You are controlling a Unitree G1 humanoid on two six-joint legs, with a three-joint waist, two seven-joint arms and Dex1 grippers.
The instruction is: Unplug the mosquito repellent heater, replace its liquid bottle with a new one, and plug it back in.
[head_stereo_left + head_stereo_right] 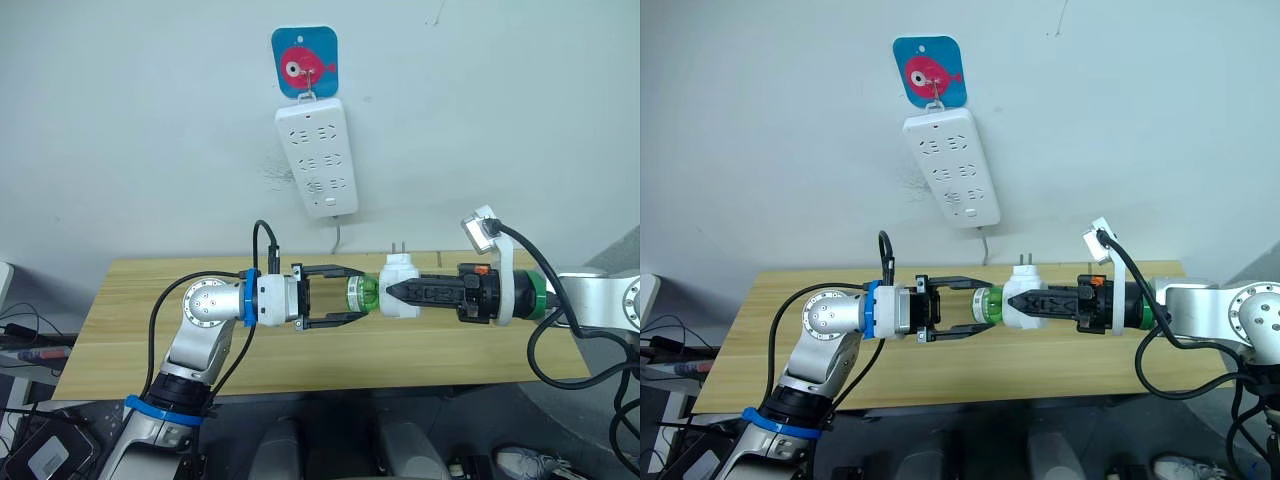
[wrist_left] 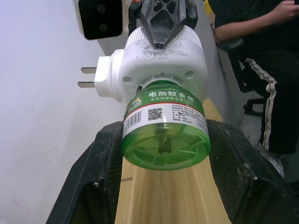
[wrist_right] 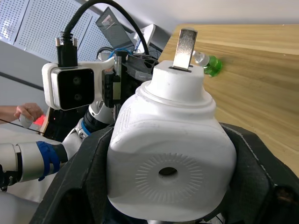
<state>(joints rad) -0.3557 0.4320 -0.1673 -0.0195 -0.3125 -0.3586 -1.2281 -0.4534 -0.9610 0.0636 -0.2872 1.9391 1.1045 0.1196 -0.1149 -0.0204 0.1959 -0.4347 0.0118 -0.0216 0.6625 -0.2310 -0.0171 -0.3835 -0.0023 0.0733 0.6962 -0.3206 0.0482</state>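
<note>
We hold the mosquito repellent heater (image 1: 400, 285) off the wall, above the wooden table (image 1: 140, 300), so the unplugging looks done; the power strip (image 1: 317, 155) hangs on the wall above with its sockets bare. The step in hand appears to be getting the liquid bottle (image 2: 163, 133) out of the heater.

The right gripper (image 1: 392, 291) is pinched on the white heater body, prongs pointing up, the vent hole facing its wrist camera. The green bottle sticks out of the heater toward our left arm. The left gripper (image 1: 348, 296) is closed on the bottle's base, one finger on each side.

Next move, as we judge it: twist or pull the bottle with the left fingers while the right holds the heater steady.

A second small green bottle (image 3: 208, 63) lies on the table beyond the heater, likely the replacement.
</note>
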